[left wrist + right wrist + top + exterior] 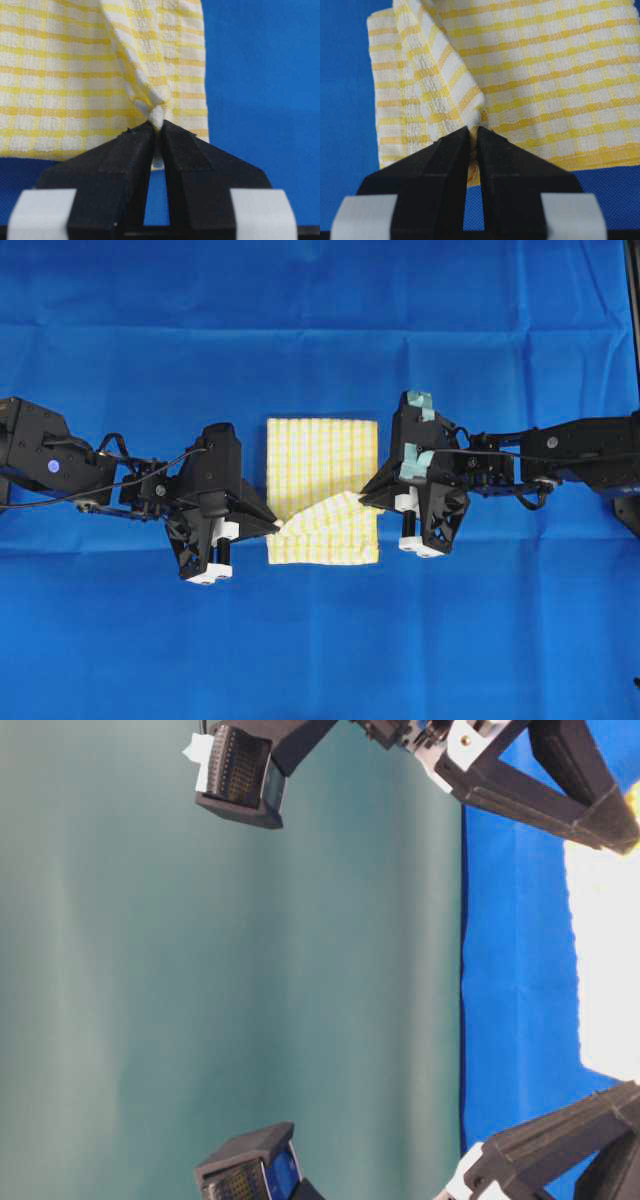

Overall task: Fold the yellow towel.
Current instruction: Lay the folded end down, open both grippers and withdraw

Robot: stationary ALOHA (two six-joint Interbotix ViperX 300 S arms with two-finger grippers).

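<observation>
The yellow towel (322, 472), checked yellow and white, lies in the middle of the blue sheet. Its near part is lifted and stretched between both grippers. My left gripper (277, 524) is shut on the towel's near left corner, and the pinched cloth (156, 116) bunches at the black fingertips (135, 142). My right gripper (364, 495) is shut on the near right corner, and the towel (535, 75) rises in a fold from those fingertips (495, 142). In the table-level view the towel (610, 960) shows only as a pale band at the right.
The large plain blue sheet (320, 640) covers the whole table. Both black arms (60, 465) (570, 455) reach in from the left and right sides. A dark post (633, 360) stands at the right edge.
</observation>
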